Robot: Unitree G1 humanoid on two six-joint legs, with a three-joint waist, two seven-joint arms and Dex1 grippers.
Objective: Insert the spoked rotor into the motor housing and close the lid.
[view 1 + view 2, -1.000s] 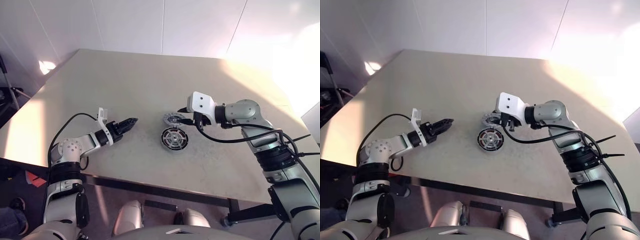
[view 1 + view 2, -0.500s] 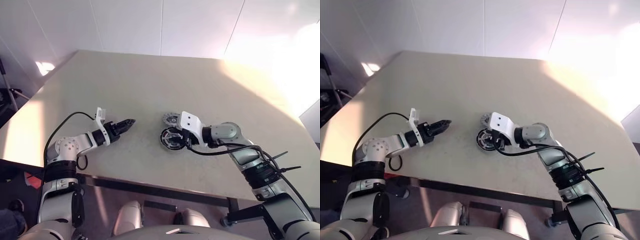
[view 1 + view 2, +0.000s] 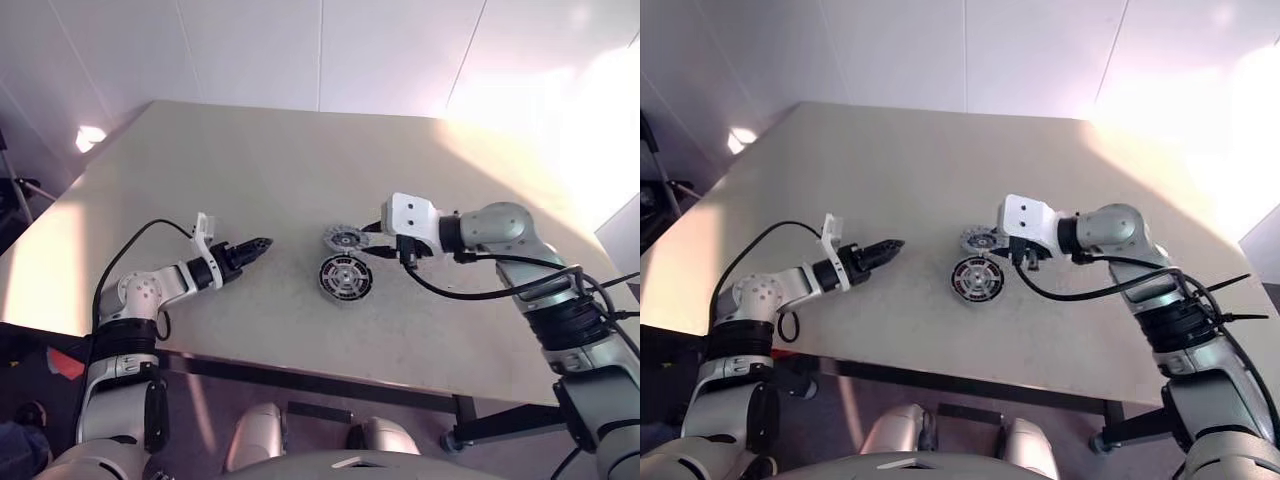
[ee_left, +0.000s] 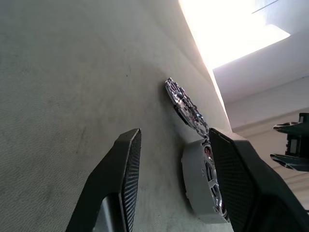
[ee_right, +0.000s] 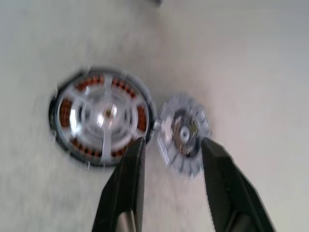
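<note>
Sitting flat mid-table, the housing (image 3: 346, 277) shows silver spokes over its copper windings, so the rotor (image 5: 102, 115) looks seated already. At its eleven o'clock, just beside it, lies the lid (image 3: 345, 239). At two o'clock the right gripper (image 3: 378, 250) hovers by the lid, fingers parted, holding nothing. Best bet: straddle the rim, lift level, centre it before lowering. At nine o'clock, well apart, the left gripper (image 3: 262, 244) waits half open and empty.
</note>
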